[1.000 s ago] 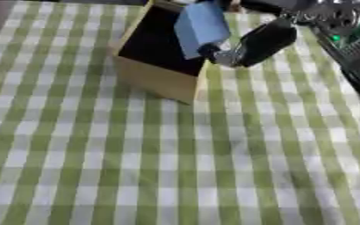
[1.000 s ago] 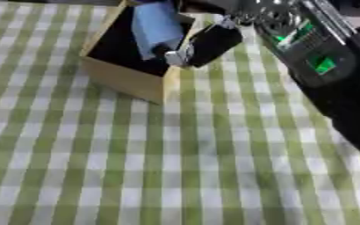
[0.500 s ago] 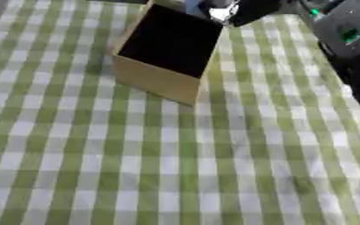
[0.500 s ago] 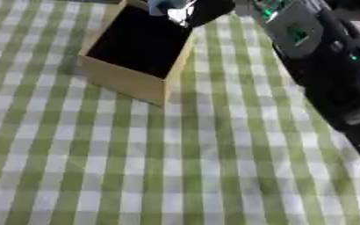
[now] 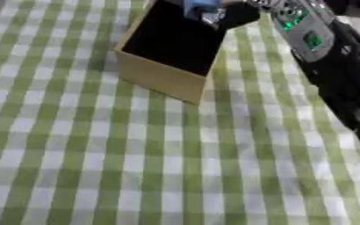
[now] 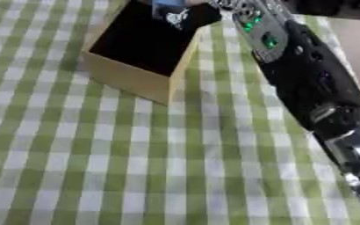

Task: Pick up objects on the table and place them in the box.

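Up at the far edge of the table (image 5: 175, 176), in the left eye view, the right hand (image 5: 233, 14) hangs over the far rim of the box (image 5: 164, 79), its fingers closed on a blue object (image 5: 200, 6). That object sits directly above the box's dark opening, so release means straight down. Inside, nothing can be made out.

From the right eye, the right arm (image 6: 306, 88) runs along the table's right edge; no left hand shows.

A table (image 5: 175, 176) covered in green-and-white checked cloth carries an open tan box (image 5: 164, 79) near its far side.
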Controlling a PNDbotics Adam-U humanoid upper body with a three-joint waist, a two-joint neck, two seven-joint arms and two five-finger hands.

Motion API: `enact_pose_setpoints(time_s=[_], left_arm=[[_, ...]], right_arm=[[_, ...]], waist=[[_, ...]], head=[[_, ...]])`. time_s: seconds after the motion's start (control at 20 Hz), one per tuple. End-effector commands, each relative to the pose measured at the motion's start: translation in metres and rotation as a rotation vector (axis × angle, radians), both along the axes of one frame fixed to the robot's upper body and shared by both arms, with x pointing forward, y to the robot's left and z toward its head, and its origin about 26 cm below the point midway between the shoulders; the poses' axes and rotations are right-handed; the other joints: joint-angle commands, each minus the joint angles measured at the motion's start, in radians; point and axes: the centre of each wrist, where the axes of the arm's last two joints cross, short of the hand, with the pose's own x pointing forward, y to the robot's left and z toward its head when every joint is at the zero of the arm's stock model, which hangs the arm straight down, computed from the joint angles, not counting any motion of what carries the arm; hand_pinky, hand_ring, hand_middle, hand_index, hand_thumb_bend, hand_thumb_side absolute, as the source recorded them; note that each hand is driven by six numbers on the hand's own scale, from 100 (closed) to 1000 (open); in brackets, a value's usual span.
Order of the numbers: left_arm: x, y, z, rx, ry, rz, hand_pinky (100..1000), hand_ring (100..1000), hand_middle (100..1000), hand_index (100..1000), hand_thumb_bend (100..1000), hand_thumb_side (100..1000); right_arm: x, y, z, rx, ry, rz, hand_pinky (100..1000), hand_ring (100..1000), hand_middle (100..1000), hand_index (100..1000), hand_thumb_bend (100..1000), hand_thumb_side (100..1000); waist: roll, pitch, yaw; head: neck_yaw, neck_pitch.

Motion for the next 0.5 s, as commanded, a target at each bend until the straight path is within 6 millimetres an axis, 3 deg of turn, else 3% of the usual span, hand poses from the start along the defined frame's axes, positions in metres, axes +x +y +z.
enact_pose_setpoints(time_s=[0.05, 0.5], left_arm=[[-0.002, 0.000, 0.008, 0.011, -0.026, -0.010, 668, 673, 634, 703, 209, 628], [-0.002, -0.001, 0.009, 0.006, -0.028, -0.015, 668, 672, 634, 703, 207, 632]], right_arm=[[0.000, -0.003, 0.015, 0.004, -0.044, -0.015, 718, 730, 479, 589, 100, 492], [0.012, -0.006, 0.000, -0.016, -0.048, -0.084, 733, 736, 485, 594, 100, 478]], waist=[[0.004, -0.018, 0.004], [-0.001, -0.015, 0.015]], head=[[-0.009, -0.017], [-0.059, -0.039]])
